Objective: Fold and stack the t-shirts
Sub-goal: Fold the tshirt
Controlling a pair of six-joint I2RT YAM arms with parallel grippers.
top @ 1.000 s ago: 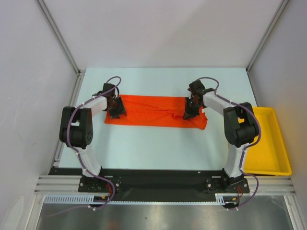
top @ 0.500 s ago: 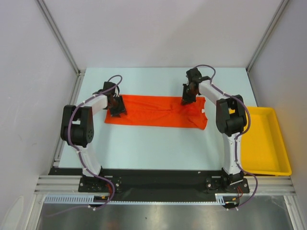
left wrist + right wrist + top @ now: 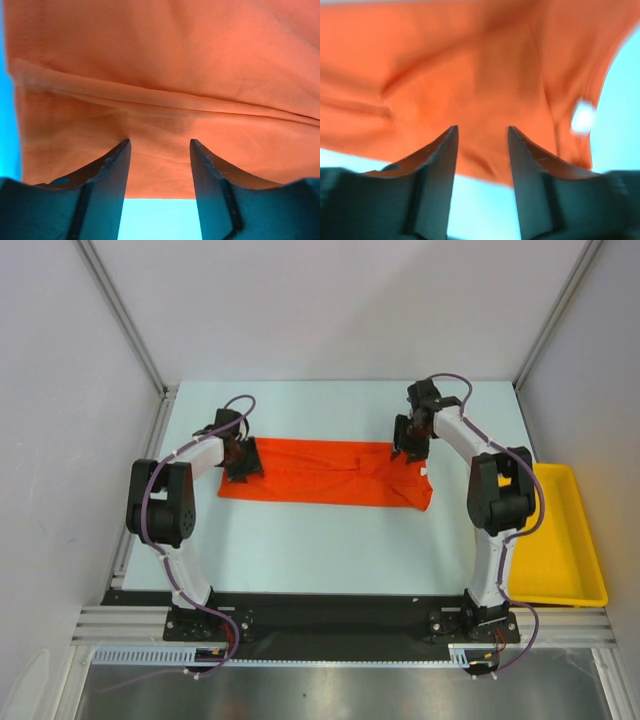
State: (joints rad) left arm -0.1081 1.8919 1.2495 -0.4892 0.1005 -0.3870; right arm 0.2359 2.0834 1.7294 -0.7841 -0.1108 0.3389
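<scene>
T-shirt (image 3: 325, 472): one, plain orange-red, folded into a long band. It lies flat across the table (image 3: 330, 540), a little toward the far edge and parallel to it. One end is near the left arm. The bunched, wrinkled end sits toward the right side.

Left gripper (image 3: 242, 470): down over the left end of the band. From its wrist camera, the left gripper (image 3: 158, 143) has its jaws moderately apart. Cloth and a strip of bare table show in the gap, and nothing is pinched between the fingers (image 3: 112, 165). A stitched hem (image 3: 165, 100) runs across the cloth just beyond the tips.

Right gripper (image 3: 407, 448): at the far edge of the band, near its right end. The wrist view is blurred. The right gripper (image 3: 482, 129) shows its jaws parted about as far as the left one, with orange cloth behind the gap and no fold caught between them. A small white patch (image 3: 582, 119) sits on the cloth near its right edge. It is too smeared to identify.

Yellow tray (image 3: 572, 540): at the right edge of the table, well apart from the shirt, beside the right arm's base.
</scene>
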